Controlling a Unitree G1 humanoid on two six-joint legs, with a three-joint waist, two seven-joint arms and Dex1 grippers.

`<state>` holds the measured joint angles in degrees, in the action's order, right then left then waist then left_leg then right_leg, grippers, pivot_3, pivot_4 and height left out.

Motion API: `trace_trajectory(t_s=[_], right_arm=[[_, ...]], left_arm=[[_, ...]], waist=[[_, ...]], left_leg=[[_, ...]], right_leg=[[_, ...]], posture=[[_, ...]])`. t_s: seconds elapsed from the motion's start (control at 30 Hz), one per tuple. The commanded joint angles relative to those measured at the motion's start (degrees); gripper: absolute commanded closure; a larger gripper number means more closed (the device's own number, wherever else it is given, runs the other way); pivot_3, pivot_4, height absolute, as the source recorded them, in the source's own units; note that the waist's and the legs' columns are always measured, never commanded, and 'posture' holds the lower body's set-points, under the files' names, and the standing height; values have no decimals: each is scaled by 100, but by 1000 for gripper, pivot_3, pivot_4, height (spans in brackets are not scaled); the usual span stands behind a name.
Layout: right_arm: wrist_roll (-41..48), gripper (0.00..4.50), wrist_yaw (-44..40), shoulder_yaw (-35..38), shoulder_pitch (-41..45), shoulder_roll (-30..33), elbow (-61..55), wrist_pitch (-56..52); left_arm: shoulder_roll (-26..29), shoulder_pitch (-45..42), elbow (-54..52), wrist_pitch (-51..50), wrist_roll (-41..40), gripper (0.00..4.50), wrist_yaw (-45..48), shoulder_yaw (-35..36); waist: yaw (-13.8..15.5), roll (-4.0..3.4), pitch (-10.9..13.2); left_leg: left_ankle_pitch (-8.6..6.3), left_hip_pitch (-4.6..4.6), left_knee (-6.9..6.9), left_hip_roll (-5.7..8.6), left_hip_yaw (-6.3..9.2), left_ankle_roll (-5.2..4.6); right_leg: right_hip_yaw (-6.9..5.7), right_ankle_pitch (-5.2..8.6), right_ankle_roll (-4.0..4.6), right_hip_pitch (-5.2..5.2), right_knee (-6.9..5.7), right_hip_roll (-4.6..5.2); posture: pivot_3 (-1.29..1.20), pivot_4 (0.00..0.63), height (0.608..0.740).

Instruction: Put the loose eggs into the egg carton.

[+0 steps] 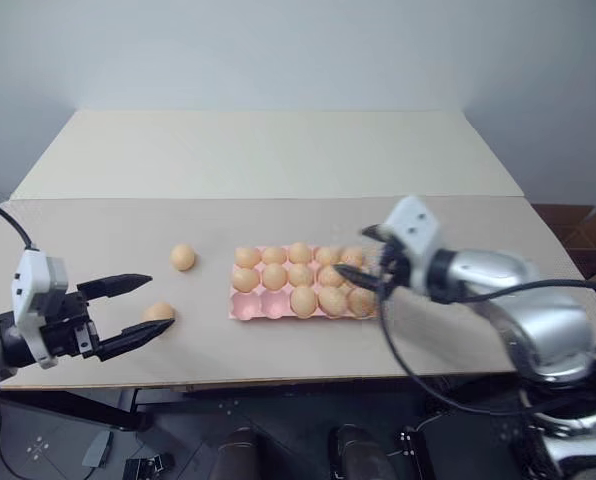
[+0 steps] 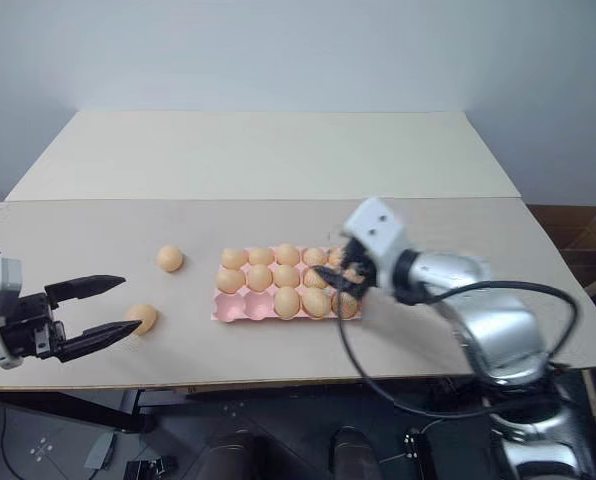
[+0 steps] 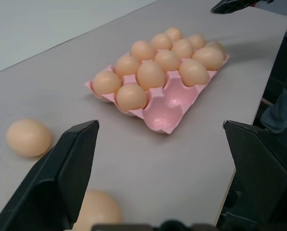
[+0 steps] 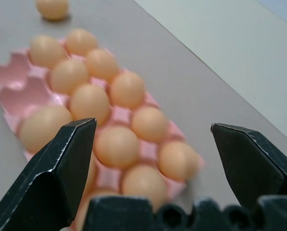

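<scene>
The pink egg carton [image 1: 249, 308] lies on the table near the centre, left to right. Several tan eggs fill most of its cups, and two cups at its near-left end are bare [image 3: 161, 117]. Two loose eggs lie left of it: one [image 1: 183, 257] farther back, one [image 1: 159, 312] near the front edge. My left gripper [image 2: 130, 304] is open and level, its fingertips right beside the nearer loose egg [image 3: 96, 210] without holding it. My right gripper [image 4: 153, 130] hangs open and empty over the carton's right end [image 1: 356, 256].
The tabletop is two tan boards with a seam running across [image 1: 278, 197]. Its front edge [image 1: 278, 380] is close to the carton and the near egg. A brown cardboard box [image 1: 583, 228] stands off the table's right side.
</scene>
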<state>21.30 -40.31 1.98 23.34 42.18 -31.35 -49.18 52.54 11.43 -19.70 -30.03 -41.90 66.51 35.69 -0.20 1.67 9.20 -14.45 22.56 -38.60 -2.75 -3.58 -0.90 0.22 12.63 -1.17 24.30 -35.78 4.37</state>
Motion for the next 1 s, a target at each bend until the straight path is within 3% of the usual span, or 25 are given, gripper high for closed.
trace_trajectory(t_s=[0.03,0.17,0.3,0.7,0.87,1.0], right_arm=[[305,55,-817,871,-569,313,86,1022],[828,55,-1769,1695,-1337,525,600,1618],[834,55,-2264,1861,-1822,738,1110,1987],[1040,55,-2013,1765,-1871,683,785,2012],[1090,55,-1859,1679,-1870,599,564,2006],[1133,55,-1815,1619,-1823,561,512,1993]], left_arm=[[143,148,129,136,86,0,161,431],[151,418,316,151,147,0,316,793],[68,682,336,197,167,0,430,970],[-120,1266,695,225,199,0,464,1317],[-293,1186,602,338,530,0,67,800],[-442,731,416,-146,656,0,-820,200]], waist=[[-4,1,0],[-61,2,1],[-53,3,2],[-46,3,2],[-22,3,2],[15,4,2]], left_leg=[[0,-1,2,0,-1,0],[0,-19,7,-7,-8,0],[0,-31,7,-8,-17,0],[0,-34,7,-9,-34,1],[-1,-34,7,-8,-35,2],[-1,-34,7,-7,-35,2]], right_leg=[[1,0,0,1,-1,-1],[11,4,-1,-2,-9,-8],[21,39,5,-8,-11,-7],[40,39,3,-1,-12,-3],[40,39,3,-3,-10,0],[41,32,11,-4,-10,0]], posture=[[0,150,740],[0,150,740],[0,150,740],[0,150,740],[0,150,740],[0,150,740]])
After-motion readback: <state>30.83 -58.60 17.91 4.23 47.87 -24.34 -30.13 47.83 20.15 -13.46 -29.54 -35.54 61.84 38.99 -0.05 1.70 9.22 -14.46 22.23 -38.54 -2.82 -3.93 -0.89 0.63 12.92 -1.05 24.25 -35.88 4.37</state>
